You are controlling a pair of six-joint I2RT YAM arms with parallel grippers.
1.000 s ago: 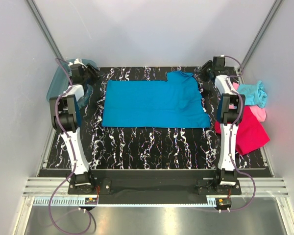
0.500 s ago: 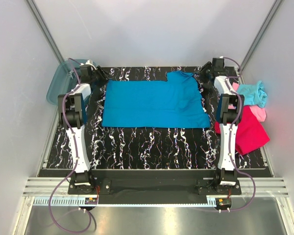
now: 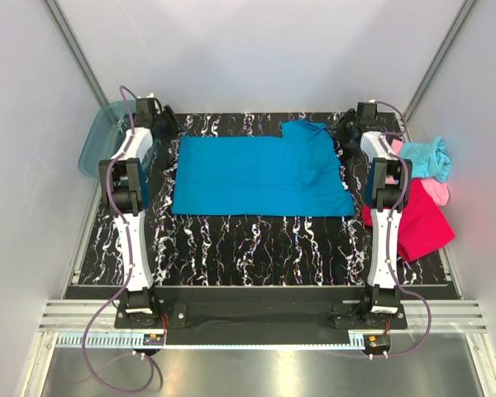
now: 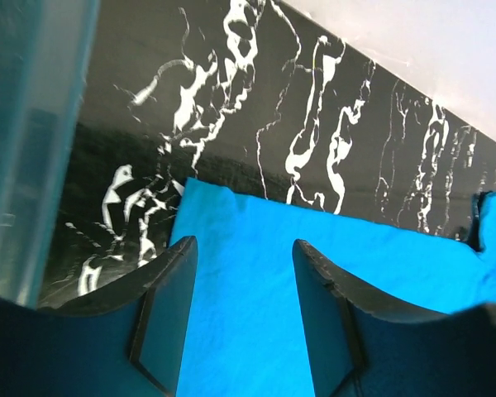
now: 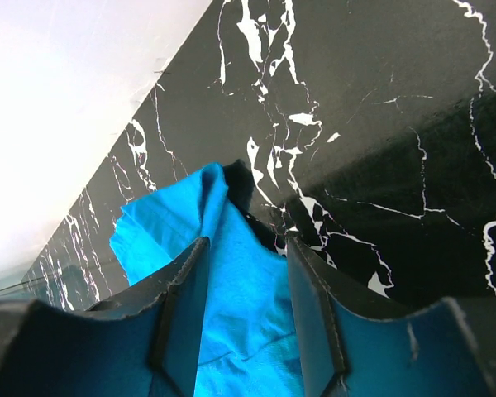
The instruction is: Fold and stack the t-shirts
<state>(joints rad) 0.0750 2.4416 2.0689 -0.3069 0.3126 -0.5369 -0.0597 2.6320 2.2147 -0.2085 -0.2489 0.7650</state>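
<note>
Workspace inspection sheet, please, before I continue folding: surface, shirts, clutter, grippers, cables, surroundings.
Surface: black marbled tabletop, no damage seen.
Job's things: blue t-shirt flat mid-table; magenta t-shirt, pink t-shirt, aqua t-shirt heaped at right edge.
Clutter: teal plastic bin, far left corner.
Grippers: left gripper open at blue t-shirt's far left corner; right gripper open at its far right corner; contact unclear.
Cables: purple cables along both arms, looping at the bases.
Surroundings: white walls, metal rail in front.

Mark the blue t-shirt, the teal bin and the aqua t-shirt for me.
blue t-shirt (image 3: 256, 178): top external view, middle of the spread cloth.
teal bin (image 3: 93, 142): top external view, its left wall.
aqua t-shirt (image 3: 430, 157): top external view, middle of the bunch.
</note>
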